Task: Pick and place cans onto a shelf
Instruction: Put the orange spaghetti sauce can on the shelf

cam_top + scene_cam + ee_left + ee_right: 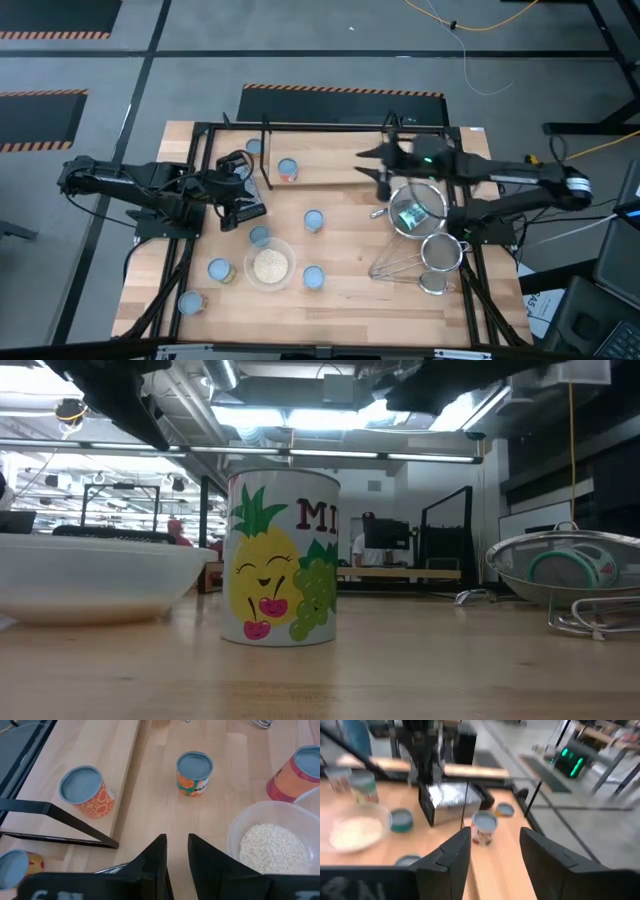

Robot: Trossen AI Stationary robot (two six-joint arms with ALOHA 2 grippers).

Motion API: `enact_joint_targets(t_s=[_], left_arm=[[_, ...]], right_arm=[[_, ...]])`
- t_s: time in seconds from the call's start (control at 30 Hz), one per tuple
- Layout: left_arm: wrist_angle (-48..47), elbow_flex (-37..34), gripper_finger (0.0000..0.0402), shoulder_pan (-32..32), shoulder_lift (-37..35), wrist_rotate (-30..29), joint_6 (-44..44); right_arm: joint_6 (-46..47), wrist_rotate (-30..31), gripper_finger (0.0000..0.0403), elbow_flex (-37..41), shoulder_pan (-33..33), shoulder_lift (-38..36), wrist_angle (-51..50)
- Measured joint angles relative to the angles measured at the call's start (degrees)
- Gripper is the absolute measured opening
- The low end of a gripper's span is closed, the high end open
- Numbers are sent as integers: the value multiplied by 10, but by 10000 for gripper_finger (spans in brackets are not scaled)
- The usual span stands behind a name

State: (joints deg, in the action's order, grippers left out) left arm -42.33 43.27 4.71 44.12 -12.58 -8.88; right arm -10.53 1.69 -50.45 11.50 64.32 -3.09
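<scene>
The shelf (pixel 340 160), a light-wood board on black wire supports, stands at the table's far side. One orange-patterned can (pixel 288 170) (pixel 85 790) stands on it, and another can (pixel 251 147) at its left end. Several more cans stand on the table, among them one (pixel 313 221) (pixel 195 772) and a fruit-printed one (pixel 283 560). My left gripper (pixel 248 205) (pixel 176 855) hovers by the shelf's left end, empty, its fingers a narrow gap apart. My right gripper (pixel 372 165) (pixel 495 845) is open and empty above the shelf's right part.
A clear bowl of pale grains (pixel 269 266) (pixel 272 845) stands at the table's near middle. Wire strainers (pixel 415 210) lie at the right, under my right arm. More cans stand at the near left (pixel 219 270) (pixel 190 301).
</scene>
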Motion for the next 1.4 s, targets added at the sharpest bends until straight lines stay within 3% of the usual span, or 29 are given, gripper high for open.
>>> enact_joint_targets(t_s=[0.3, 0.6, 1.1, 1.4], left_arm=[[0, 0, 71, 0, 0, 0, 0], [-1, 0, 71, 0, 0, 0, 0], [-1, 0, 71, 0, 0, 0, 0], [-1, 0, 71, 0, 0, 0, 0]], right_arm=[[-78, -134, 174, -143, 39, 182, -29], [-106, -197, 174, -237, 67, 308, -28], [-155, -209, 174, -373, 71, 480, -33], [-216, -209, 174, -391, 71, 515, -67]])
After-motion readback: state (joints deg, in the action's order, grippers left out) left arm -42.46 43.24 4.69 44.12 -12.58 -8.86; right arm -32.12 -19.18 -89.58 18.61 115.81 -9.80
